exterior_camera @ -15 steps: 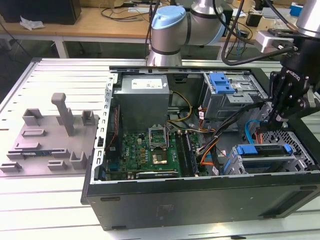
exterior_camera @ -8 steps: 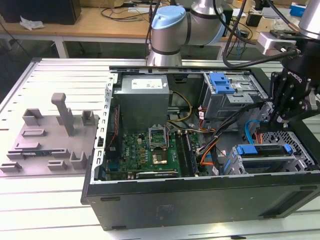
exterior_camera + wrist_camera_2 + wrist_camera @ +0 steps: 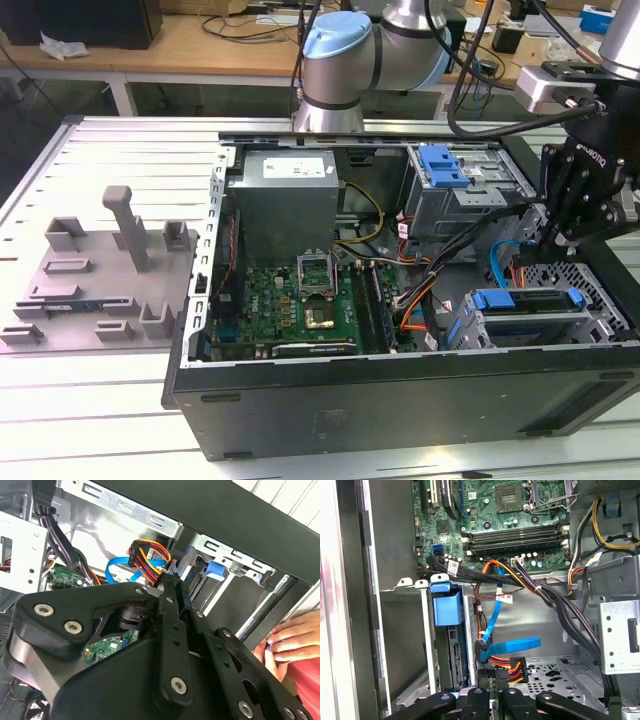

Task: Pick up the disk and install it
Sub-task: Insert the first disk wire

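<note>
Open computer case lies on the slatted worktop, with the motherboard exposed. You'll find the disk already seated in the drive cage at the corner of the case on the exterior view's right. Its blue carrier rail shows at the cage mouth, and the first wrist view has the disk standing on edge in its bay. The claw hangs inside the case just beside that cage. In the first wrist view the claw tips sit right at the plug of the orange, red and yellow wire bundle, next to the thin blue cable. The claw is nearly closed, but you cannot tell whether it has hold of anything. A person's hands are held together beyond the case's outer edge.
</note>
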You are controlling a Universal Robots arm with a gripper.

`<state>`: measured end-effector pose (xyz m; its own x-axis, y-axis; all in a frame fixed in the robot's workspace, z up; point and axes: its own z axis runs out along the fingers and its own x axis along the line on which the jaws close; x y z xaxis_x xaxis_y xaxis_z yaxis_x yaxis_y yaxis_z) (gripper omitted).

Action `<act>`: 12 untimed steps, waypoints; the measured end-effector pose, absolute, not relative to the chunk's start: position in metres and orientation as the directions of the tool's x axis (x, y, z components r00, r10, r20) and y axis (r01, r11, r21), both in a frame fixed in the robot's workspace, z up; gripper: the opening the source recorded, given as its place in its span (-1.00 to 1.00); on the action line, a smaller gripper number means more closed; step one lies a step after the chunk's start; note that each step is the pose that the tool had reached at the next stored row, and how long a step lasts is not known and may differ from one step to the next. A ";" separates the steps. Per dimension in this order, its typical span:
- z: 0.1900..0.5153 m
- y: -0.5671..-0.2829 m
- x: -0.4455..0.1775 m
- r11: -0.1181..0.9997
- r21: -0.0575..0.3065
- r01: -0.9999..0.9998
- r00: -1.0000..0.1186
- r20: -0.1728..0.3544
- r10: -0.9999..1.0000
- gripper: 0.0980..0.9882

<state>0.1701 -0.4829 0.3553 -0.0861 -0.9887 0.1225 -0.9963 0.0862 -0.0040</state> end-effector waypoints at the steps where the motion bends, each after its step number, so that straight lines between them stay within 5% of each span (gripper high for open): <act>1: 0.355 -0.483 0.170 0.086 -0.004 -0.996 -0.086 0.122 -0.989 -0.84; 12: 0.354 -0.492 0.170 0.065 -0.004 -0.998 -0.065 0.120 -0.991 -0.84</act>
